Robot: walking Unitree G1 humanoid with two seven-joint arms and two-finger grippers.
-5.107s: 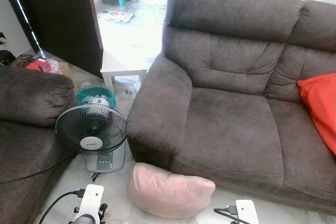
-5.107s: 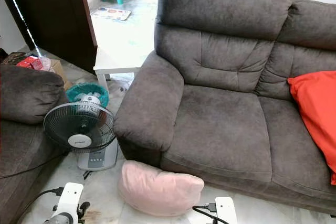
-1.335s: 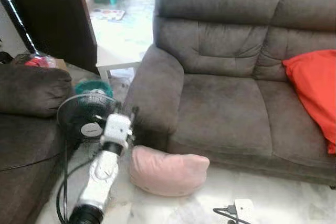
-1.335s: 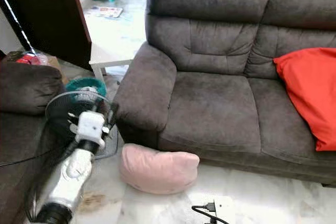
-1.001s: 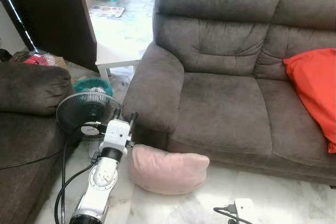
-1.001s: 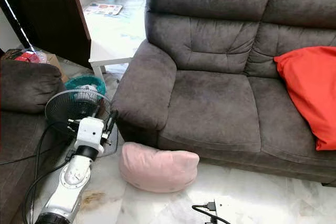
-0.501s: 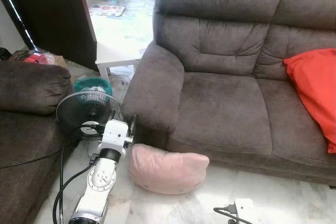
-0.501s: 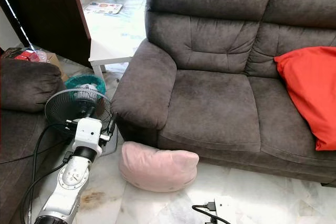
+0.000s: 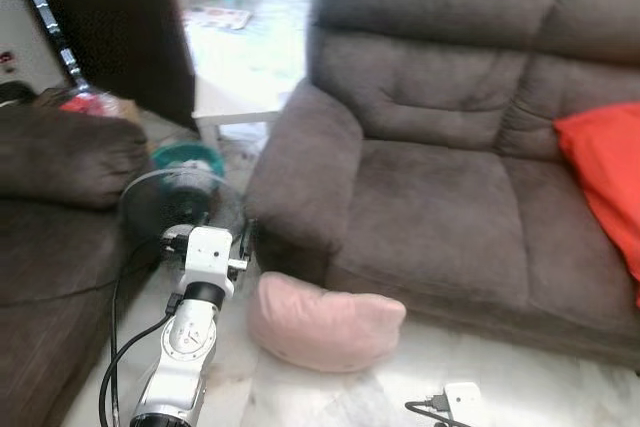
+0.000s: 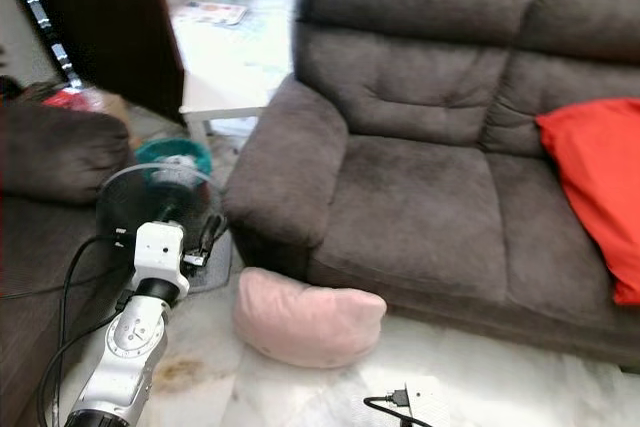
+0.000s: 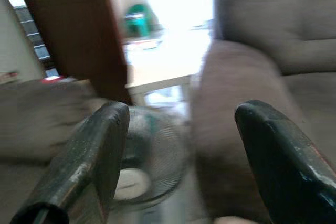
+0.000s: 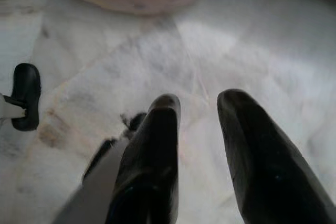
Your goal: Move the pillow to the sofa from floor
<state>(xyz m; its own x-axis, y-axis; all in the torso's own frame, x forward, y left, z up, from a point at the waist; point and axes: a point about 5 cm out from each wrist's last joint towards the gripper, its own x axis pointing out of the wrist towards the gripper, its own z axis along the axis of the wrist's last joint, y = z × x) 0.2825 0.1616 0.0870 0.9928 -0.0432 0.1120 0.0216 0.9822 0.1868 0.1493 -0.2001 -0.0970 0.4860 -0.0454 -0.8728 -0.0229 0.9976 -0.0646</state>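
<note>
Gaping wide and holding nothing, the left gripper [image 11: 178, 129] is raised beside the floor fan [image 9: 180, 209], its fingers [image 11: 92, 156] framing the fan's grille and the sofa [image 9: 440, 157] armrest beyond. Low over the marble floor [image 12: 252, 40], the right gripper [image 12: 197, 114] has its fingers set a narrow gap apart, also empty. Just ahead of the right fingertips, the pink pillow [image 9: 325, 320] lies on the floor against the sofa's front base, right of the left gripper. An orange cushion [image 9: 605, 187] rests on the sofa's far seat.
</note>
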